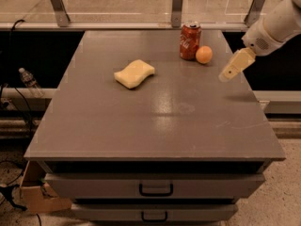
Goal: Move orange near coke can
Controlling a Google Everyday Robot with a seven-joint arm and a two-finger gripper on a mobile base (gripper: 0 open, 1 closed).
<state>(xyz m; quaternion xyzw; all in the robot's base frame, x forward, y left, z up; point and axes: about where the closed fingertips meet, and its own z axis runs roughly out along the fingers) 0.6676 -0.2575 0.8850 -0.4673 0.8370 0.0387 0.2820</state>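
Gripper (pixel 228 74) hangs above the table's (pixel 164 126) right edge, apart from orange (pixel 204 54). Orange sits just beside coke can (pixel 190 41) at far edge, its right side unobstructed. Sponge (pixel 134 74) left of centre, well apart. Open surface across front and middle.

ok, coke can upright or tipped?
Upright: the coke can stands on its base, silver top up, with the orange beside it. The gripper hangs over the right edge of the table, apart from both.

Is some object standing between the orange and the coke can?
Nothing visible does. The orange lies right beside the coke can. The gripper hangs apart from both, near the edge of the table.
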